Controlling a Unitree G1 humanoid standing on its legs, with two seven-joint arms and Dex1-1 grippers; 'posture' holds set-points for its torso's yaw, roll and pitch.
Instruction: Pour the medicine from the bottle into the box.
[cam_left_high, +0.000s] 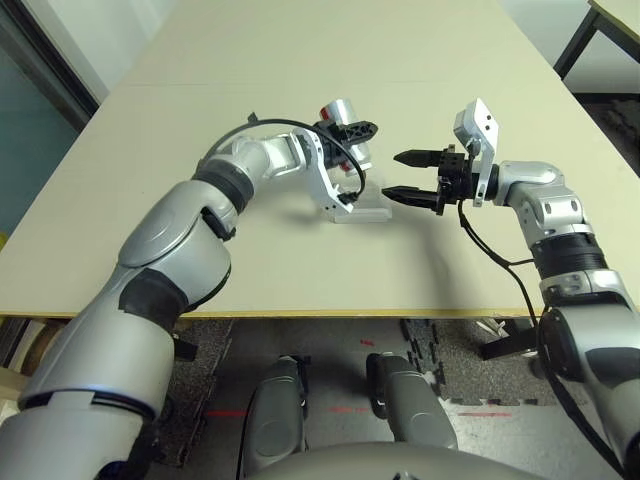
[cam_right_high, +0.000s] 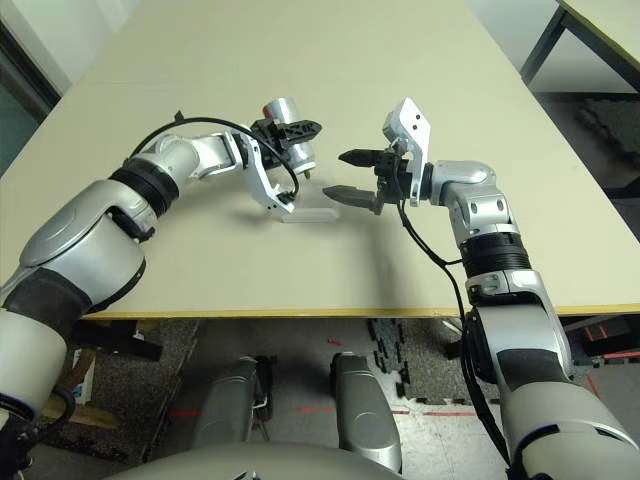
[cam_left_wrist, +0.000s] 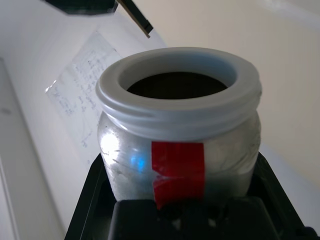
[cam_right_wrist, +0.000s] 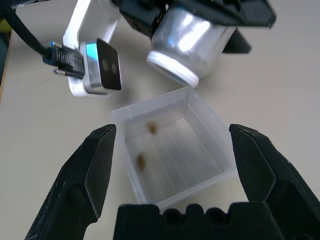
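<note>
The bottle (cam_right_wrist: 192, 42) was tilted steeply, its long axis slanting down and its open white mouth aimed at the far rim of the box (cam_right_wrist: 175, 155). The left gripper (cam_left_high: 350, 140), arm reaching forward over the table (cam_left_high: 200, 120), was clamped around the bottle just above the box. The right gripper (cam_right_wrist: 172, 155) hung spread wide, its fingers to one side of the box. Two pills (cam_right_wrist: 146, 144) were falling toward it.

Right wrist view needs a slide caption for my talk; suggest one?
Left gripper tips the open bottle over the box, two pills falling.
</note>
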